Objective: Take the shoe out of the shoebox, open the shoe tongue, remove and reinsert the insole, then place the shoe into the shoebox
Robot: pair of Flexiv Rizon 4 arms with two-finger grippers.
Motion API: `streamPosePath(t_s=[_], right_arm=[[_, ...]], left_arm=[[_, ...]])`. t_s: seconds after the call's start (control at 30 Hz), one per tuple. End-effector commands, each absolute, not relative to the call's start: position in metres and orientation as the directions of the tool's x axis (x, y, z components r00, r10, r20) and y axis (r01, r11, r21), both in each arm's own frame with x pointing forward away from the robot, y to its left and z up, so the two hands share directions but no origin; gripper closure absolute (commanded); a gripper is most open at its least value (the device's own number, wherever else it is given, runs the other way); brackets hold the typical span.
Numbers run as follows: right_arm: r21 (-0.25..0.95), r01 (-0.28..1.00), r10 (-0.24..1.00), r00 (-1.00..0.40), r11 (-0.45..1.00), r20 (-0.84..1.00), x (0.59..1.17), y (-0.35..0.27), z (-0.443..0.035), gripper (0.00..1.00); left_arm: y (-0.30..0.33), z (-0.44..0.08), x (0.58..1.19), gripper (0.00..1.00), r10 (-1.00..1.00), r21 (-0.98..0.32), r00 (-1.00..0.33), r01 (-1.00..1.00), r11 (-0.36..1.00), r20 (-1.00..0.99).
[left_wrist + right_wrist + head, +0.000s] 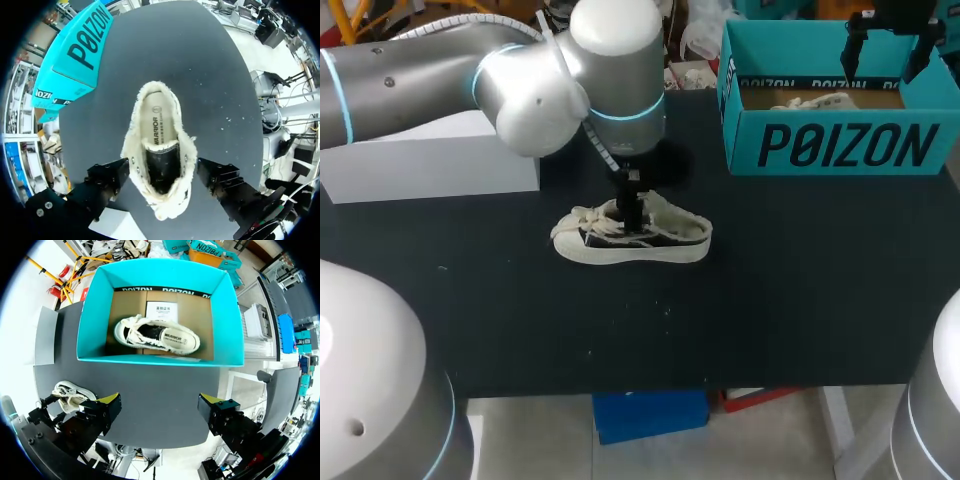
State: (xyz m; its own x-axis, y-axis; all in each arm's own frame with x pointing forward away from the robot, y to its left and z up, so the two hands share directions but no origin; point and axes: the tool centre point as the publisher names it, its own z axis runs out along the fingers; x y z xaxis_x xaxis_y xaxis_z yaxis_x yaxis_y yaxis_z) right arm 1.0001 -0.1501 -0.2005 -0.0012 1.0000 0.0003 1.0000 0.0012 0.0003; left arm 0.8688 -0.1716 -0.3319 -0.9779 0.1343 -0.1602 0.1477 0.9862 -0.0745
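- The left pincer (164, 167) hangs released, its fingers straddling the shoe (159, 140) near the laces, close to both sides but with no grip evident.
- The shoe stands upright on the bench (790, 300) at the middle of the head view, with its insole (157, 112) apparently in place.
- The likely step is opening the tongue (161, 175). The next move calls for lifting and pulling away from it.
- The right pincer (160, 405), released, hovers over the shoebox (840, 145) at upper right.

- Your shoe (632, 238), dark canvas with cream fleece trim, stands upright on its sole mid-worktop (800, 300), laces loose, pale insole (159, 120) seated inside.
- Your teal shoebox (840, 150) stands open, well apart, holding a matching second shoe (156, 335).
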Motion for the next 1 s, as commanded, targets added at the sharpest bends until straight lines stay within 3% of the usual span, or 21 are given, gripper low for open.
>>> streamPosePath(t_s=[0.03, 0.3, 0.8, 1.0], right_arm=[[0.000, 1.000, 1.000, -0.001, 0.001, 0.000, 1.000, -0.150, -0.200, 0.00], [0.000, 1.000, 1.000, -0.001, 0.001, 0.000, 1.000, -0.150, -0.200, 0.00], [0.000, 1.000, 1.000, -0.001, 0.001, 0.000, 1.000, -0.150, -0.200, 0.00], [0.000, 1.000, 1.000, -0.001, 0.001, 0.000, 1.000, -0.150, -0.200, 0.00]], left_arm=[[-0.139, -0.306, 0.859, 0.00, 0.138, -0.224, -0.977, 0.173, 0.959, -0.165], [-0.114, -0.289, 0.855, 0.00, 0.138, -0.421, -0.982, 0.182, 0.889, -0.132], [-0.058, -0.267, 0.843, 0.00, 0.139, -0.666, -0.984, 0.178, 0.724, -0.111], [-0.058, -0.267, 0.843, 0.00, 0.139, -0.666, -0.984, 0.178, 0.724, -0.111]])
